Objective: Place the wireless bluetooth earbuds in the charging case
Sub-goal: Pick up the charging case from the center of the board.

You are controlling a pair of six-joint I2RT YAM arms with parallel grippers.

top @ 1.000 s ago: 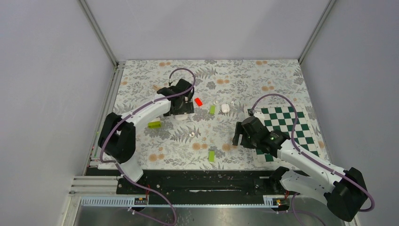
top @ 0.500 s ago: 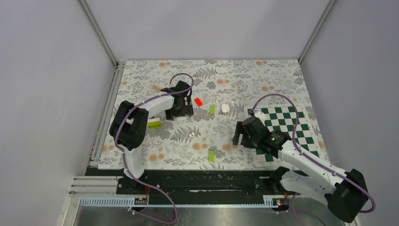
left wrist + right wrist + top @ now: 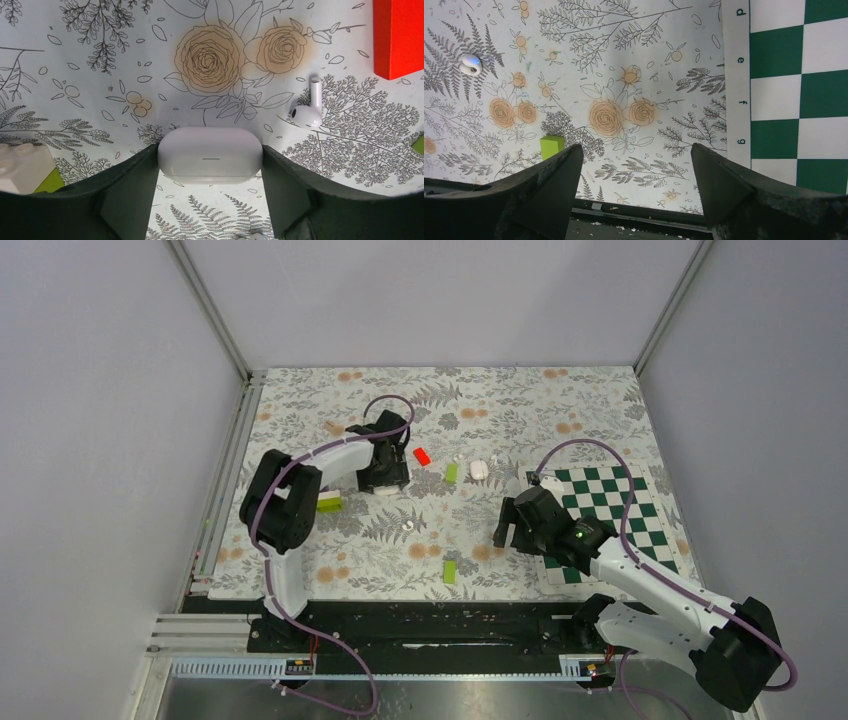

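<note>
Closure is the change: the left hand, fingers wide a second ago, has narrowed onto the small glossy white rounded plastic charging case, left of the counter's middle toward the far edge, and now touches both its sides. Its lid looks shut, so opening likely comes next. One tiny white stemmed plastic earbud lies just beside it, near a red block. The right hand hangs with fingers apart, empty; another earbud lies well off.

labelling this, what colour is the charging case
White charging case, best in left wrist view.
</note>
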